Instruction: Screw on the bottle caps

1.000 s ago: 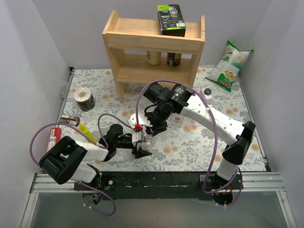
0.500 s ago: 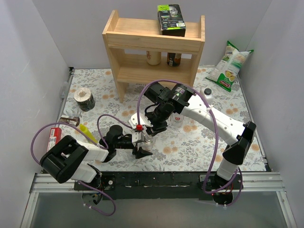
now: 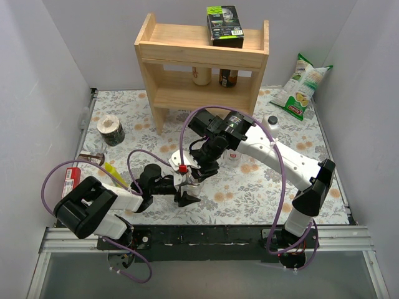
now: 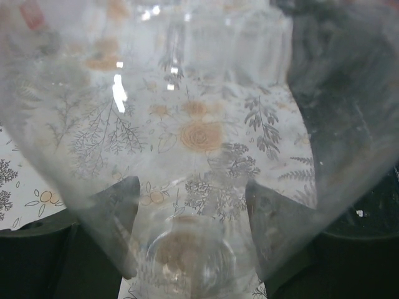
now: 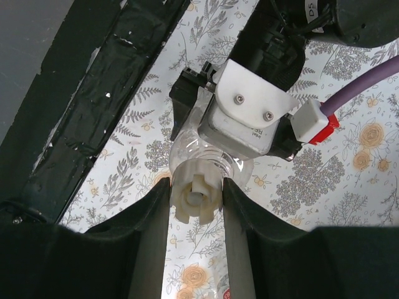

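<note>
Bright even light; left wrist view blurred behind glare-flecked bottle (image 4: 187, 137)

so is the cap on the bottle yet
On: the white cap sits atop the clear bottle, pinched by the right gripper; how tightly screwed, cannot tell.

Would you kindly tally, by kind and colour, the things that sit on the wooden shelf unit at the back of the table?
Black and green box: 1
Cream jar: 1
Brown jar: 1
Total: 3
</note>
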